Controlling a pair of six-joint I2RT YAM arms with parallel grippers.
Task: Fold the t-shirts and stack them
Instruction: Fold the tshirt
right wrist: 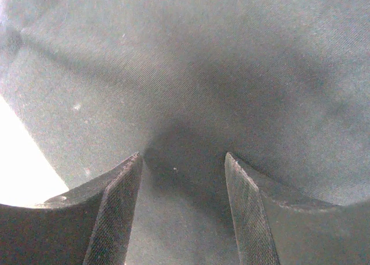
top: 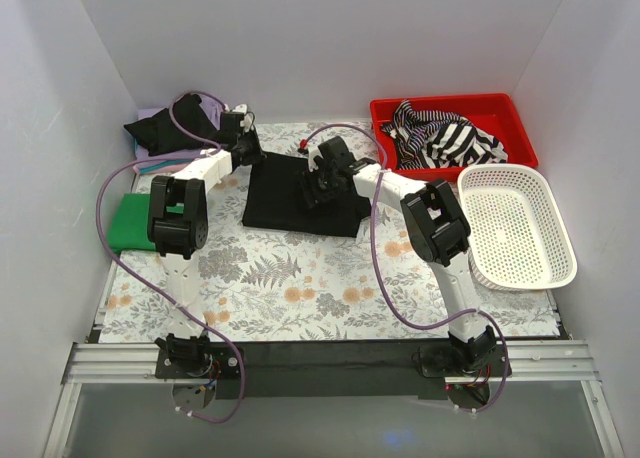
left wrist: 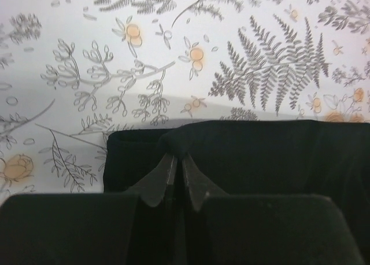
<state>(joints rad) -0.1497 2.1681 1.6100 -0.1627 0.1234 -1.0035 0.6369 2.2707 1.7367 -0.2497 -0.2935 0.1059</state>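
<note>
Pinching an edge of the black t-shirt (top: 285,206), left end effector (left wrist: 175,156); right end effector (right wrist: 182,158) spread apart, seemingly touching it

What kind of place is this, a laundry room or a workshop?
Most likely a robot test booth: plain white walls box in one table, a left arm and right arm are bolted to a metal rail, and a striped shirt lies in a red bin.
</note>
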